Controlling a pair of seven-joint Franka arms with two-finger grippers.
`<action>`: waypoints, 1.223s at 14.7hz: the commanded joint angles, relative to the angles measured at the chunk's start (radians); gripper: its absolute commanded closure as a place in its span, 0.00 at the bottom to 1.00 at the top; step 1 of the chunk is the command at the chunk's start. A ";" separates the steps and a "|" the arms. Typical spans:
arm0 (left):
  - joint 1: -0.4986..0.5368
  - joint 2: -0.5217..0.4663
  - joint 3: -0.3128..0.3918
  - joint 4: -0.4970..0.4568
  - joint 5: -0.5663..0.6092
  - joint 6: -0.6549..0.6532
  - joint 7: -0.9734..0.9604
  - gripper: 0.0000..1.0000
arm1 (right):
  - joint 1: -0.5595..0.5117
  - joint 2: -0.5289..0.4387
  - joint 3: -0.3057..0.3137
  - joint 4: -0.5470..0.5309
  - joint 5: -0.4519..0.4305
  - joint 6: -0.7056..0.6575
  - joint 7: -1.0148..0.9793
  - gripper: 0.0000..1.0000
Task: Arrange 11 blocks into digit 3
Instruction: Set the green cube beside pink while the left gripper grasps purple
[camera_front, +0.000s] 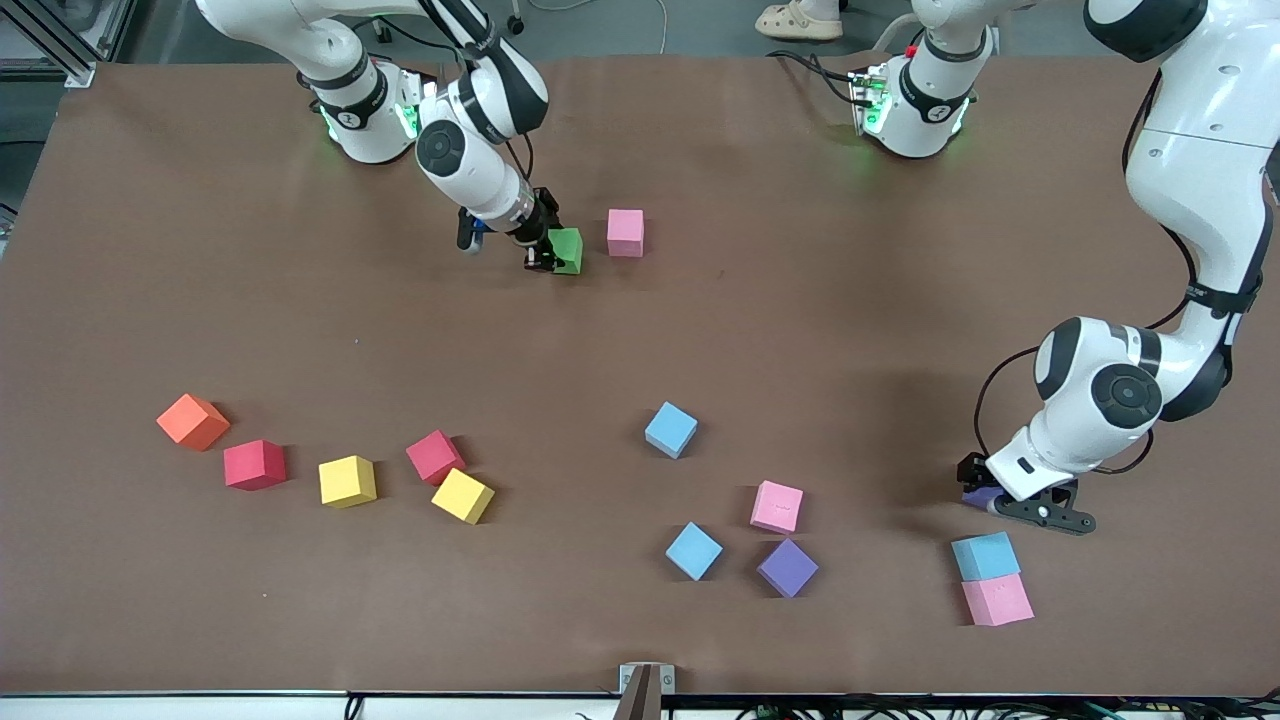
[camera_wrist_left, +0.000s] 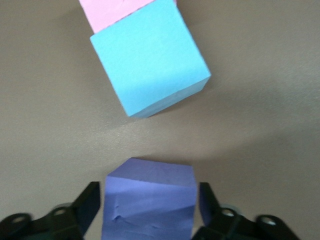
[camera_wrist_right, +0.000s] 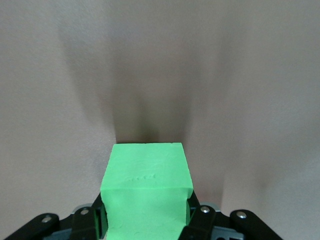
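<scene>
Front view first. Right gripper (camera_front: 547, 258) in the upper middle of the frame, clenched on the green block (camera_front: 568, 250), low over the table and just beside a pink block (camera_front: 625, 232). Green block a plain matte cube, so no long axis; edges near square to the frame.

Left gripper (camera_front: 990, 500) down in the lower part of the frame at the left arm's end, set around a purple block (camera_front: 974, 496). Open, not grasping; closing or opening: cannot tell.

Just below in the frame, a light blue block (camera_front: 985, 555) touching another pink block (camera_front: 996, 600), both slightly skewed.

Lower middle: two more light blue blocks (camera_front: 671, 429) (camera_front: 693, 550), a third pink block (camera_front: 777, 506) and a second purple block (camera_front: 787, 567), several turned corner-on.

Lower frame toward the right arm's end: orange cube (camera_front: 192, 421), two red blocks (camera_front: 254, 464) (camera_front: 435, 456), two yellow blocks (camera_front: 347, 481) (camera_front: 462, 495), a loose row.

Left wrist view. Purple block (camera_wrist_left: 147, 200) inside the left gripper (camera_wrist_left: 150, 207), one face faintly dented. Near it the light blue block (camera_wrist_left: 150, 62), turned askew, with the pink block (camera_wrist_left: 117, 12) against it.

Right wrist view. Green block (camera_wrist_right: 145, 190) gripped squarely by the right gripper (camera_wrist_right: 145, 215), faint scuff marks on one face, dark shadow on the table (camera_wrist_right: 250, 75).
</scene>
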 joint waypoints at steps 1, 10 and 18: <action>0.015 -0.011 -0.011 -0.012 0.017 0.014 -0.010 0.68 | 0.038 0.032 0.008 -0.005 0.042 0.064 0.005 1.00; 0.005 -0.189 -0.174 -0.016 -0.078 -0.441 -0.610 0.83 | 0.103 0.022 0.008 -0.005 0.110 0.067 0.002 1.00; 0.004 -0.188 -0.459 -0.050 -0.202 -0.687 -1.584 0.83 | 0.111 0.028 0.008 -0.002 0.113 0.071 0.005 0.99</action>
